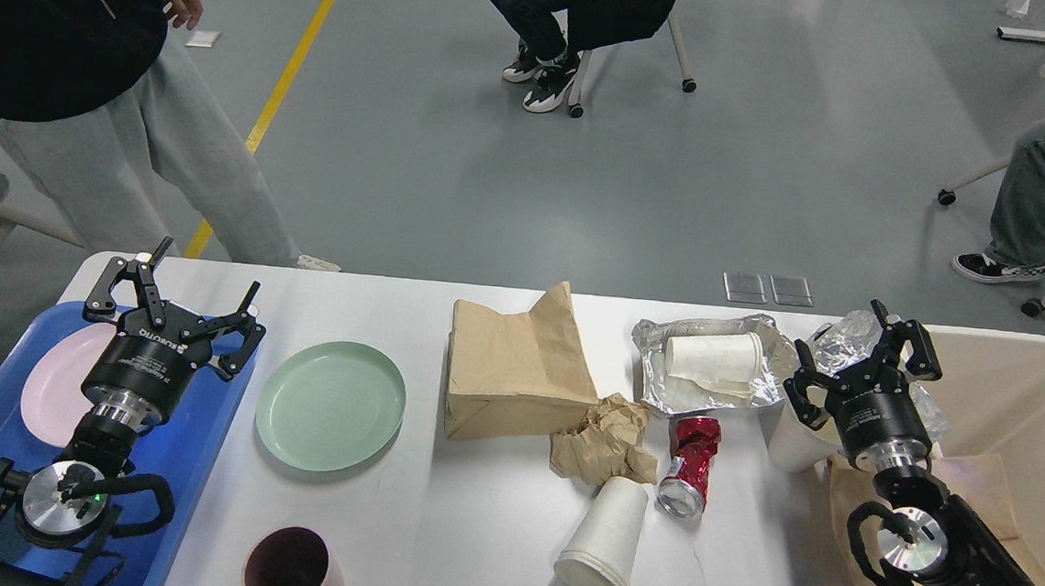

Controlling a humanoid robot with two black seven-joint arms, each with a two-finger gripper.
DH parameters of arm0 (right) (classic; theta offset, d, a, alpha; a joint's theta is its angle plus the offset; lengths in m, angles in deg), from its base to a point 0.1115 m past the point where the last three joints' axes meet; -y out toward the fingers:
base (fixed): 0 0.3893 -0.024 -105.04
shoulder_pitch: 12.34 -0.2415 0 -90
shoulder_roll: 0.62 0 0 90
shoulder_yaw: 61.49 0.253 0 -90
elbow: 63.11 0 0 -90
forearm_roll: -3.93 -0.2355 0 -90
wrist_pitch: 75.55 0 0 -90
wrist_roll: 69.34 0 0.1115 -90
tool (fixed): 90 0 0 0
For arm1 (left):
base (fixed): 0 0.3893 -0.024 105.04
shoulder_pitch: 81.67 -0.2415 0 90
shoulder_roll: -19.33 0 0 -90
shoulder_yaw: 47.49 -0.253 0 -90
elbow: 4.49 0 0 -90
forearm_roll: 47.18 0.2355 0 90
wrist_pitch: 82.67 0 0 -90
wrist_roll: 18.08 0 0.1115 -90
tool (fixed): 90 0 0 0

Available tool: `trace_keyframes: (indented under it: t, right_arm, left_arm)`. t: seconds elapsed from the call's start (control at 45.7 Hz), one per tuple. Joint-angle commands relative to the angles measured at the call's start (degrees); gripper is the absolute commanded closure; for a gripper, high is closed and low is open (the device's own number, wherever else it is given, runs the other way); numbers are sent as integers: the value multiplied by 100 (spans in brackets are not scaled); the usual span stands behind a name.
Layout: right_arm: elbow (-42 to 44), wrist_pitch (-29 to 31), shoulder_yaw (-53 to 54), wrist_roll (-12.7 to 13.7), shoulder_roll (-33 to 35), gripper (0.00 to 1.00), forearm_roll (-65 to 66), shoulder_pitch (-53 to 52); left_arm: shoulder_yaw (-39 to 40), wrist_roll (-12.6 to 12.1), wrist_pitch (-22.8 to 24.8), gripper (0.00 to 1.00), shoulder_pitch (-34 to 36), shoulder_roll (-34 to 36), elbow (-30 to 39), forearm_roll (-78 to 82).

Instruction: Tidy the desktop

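A green plate (331, 406) lies beside a blue tray (199, 440) holding a pink plate (52, 380) — further right sit a brown paper bag (517, 366), crumpled brown paper (604, 441), a crushed red can (690, 466) and a tipped white paper cup (602, 539) — with a beige bin (1030, 402) at the far right.

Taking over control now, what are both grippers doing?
Left gripper: open, empty, above the blue tray.
Right gripper: open, holding nothing.
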Motion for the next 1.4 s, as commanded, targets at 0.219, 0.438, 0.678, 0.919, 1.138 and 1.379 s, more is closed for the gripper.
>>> trace_keyframes:
  t: [0.219, 0.438, 0.678, 0.919, 1.138, 1.379]
  right_arm:
    - [0, 0, 0, 0, -1, 0, -3, 0]
    - [0, 0, 0, 0, -1, 0, -3, 0]
    - [0, 0, 0, 0, -1, 0, -3, 0]
    - [0, 0, 0, 0, -1, 0, -3, 0]
    - [0, 0, 0, 0, -1, 0, -3, 0]
    - [0, 0, 0, 0, -1, 0, -3, 0]
  left_arm:
    - [-1258, 118, -18, 4, 166, 1396, 35, -71]
    - [-3402, 82, 9, 4, 1484, 2872, 17, -440]
    - [-7558, 109, 26, 3, 4453, 3823, -70, -414]
    - [-11514, 74, 61, 4, 7416, 3657, -167, -422]
    - [-14749, 91, 245, 3, 9297, 2542, -53, -422]
    - [-15972, 91, 1282, 4, 10914, 1284, 534, -449]
